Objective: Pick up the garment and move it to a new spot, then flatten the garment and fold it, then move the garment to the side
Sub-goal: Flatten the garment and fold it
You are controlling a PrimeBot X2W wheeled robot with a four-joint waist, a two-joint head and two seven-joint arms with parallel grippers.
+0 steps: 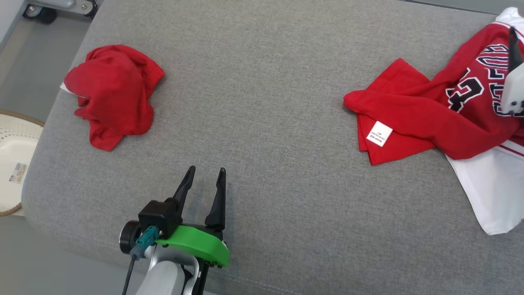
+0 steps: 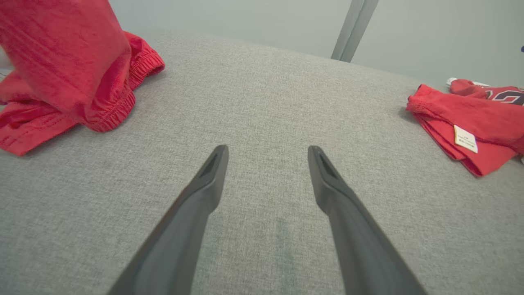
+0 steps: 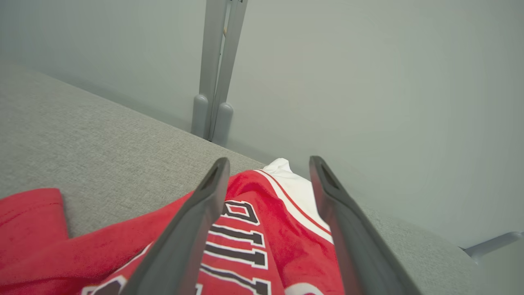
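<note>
- Across a wide grey fabric-covered bench (image 1: 262,73), two red pieces of clothing lie well apart, one toward each end.
- At the robot's right end lies a red jersey with black, white-edged lettering (image 1: 450,110). It is loosely spread and rumpled and reaches the right edge of the head view.
- One red flap of the jersey stretches toward the middle of the bench and carries a small white sewn-in label (image 1: 379,133).
- White cloth with thin red stripes (image 1: 491,192) sticks out from under the jersey on the near side. Whether it is part of the same jersey cannot be told.
- The right gripper (image 3: 269,164) hangs over the jersey's lettering, close to the far edge of the bench. Its two long dark fingers stand spread apart with the lettering showing between them, and they clasp nothing.
- At the robot's left end lies a crumpled red garment with a gathered elastic hem (image 1: 112,94), bunched into a heap near the bench's left edge.
- The left gripper (image 1: 206,170) sits near the front edge of the bench, between the two pieces but nearer the crumpled one, and touches neither.
- Its fingers point away from the robot, spread apart and empty, over bare grey fabric. A bright green plastic part (image 1: 196,243) sits just behind them.
- Beyond the left edge of the bench, lower down, stands a white perforated basket with a brown rim (image 1: 12,164), partly cut off by the picture's edge.
- Past the far edge of the bench, a grey metal post (image 3: 215,82) rises.
</note>
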